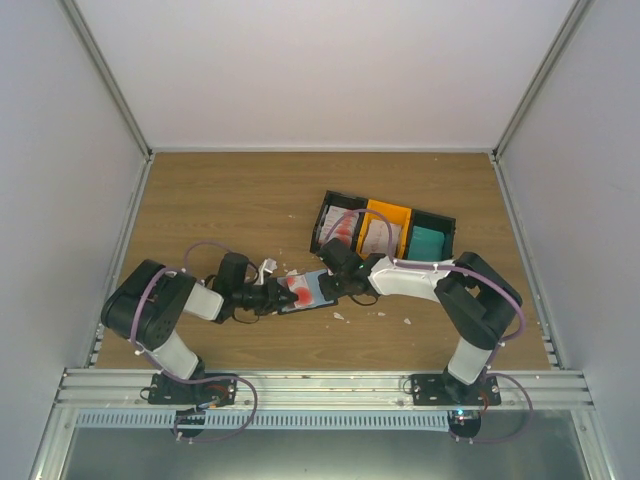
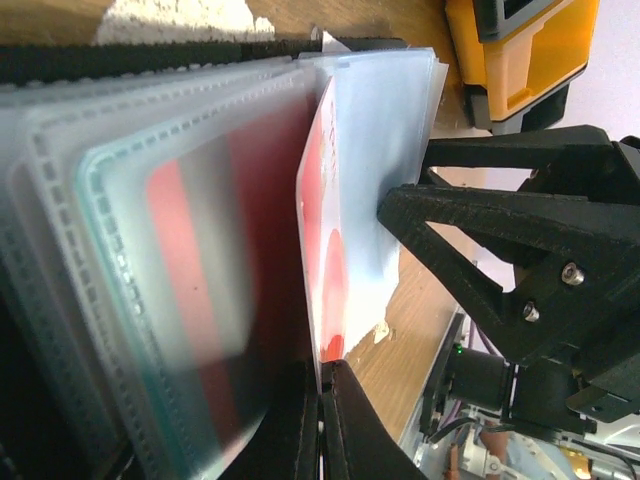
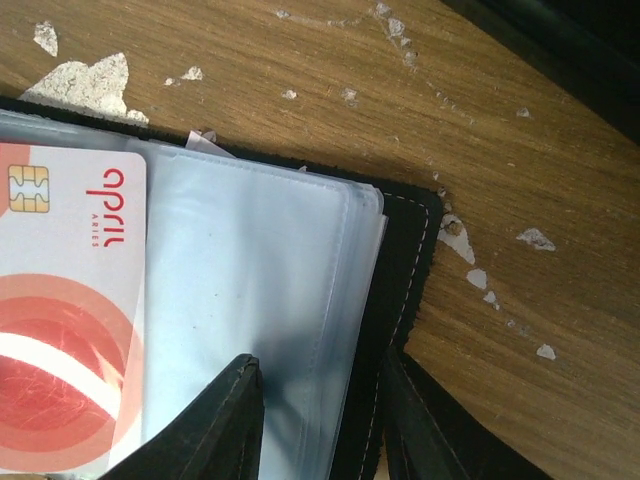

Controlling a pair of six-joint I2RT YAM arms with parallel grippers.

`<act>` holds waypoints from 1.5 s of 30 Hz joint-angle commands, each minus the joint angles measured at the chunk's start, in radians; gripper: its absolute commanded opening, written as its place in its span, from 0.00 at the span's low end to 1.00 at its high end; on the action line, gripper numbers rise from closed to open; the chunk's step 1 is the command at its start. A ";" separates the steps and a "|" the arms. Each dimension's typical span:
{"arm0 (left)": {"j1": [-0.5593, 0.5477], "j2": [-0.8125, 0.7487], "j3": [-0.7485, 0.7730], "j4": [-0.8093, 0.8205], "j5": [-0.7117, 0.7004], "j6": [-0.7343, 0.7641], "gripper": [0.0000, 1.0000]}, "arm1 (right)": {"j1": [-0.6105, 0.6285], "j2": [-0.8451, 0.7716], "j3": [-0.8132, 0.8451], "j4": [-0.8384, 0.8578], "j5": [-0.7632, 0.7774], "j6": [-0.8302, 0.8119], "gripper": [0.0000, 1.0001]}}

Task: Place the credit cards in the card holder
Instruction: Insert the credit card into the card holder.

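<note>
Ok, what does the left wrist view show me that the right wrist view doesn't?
Left wrist only: a second card, reddish, already sleeved; the orange tray; the right claw from outside. Right wrist only: the red-and-white card's chip and lettering, and the stitching on the card holder's black edge. Both: that card and the clear sleeves.

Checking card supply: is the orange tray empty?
No, the orange tray holds whitish-grey cards in the top view.

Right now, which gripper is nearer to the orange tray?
Right. The right gripper sits at the card holder's right edge, close to the orange tray; the left gripper is at the holder's left side, farther off.
</note>
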 commanded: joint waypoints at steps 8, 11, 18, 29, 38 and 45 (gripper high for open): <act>-0.003 -0.025 -0.071 0.003 -0.018 -0.092 0.00 | 0.013 0.040 -0.015 -0.052 0.002 0.028 0.34; -0.002 -0.029 -0.082 0.020 -0.027 -0.128 0.00 | 0.013 0.040 -0.020 -0.047 0.001 0.029 0.34; -0.003 0.049 0.002 0.014 -0.006 -0.098 0.00 | 0.014 0.038 -0.031 -0.034 -0.009 0.026 0.34; -0.004 0.092 0.046 -0.040 0.016 -0.032 0.00 | 0.014 0.033 -0.034 -0.025 -0.017 0.026 0.35; -0.017 0.066 -0.016 -0.011 0.031 -0.056 0.00 | 0.013 0.012 -0.045 0.000 -0.026 0.033 0.41; -0.031 0.088 0.001 0.020 0.040 -0.069 0.00 | 0.013 -0.038 -0.079 0.075 -0.117 0.042 0.51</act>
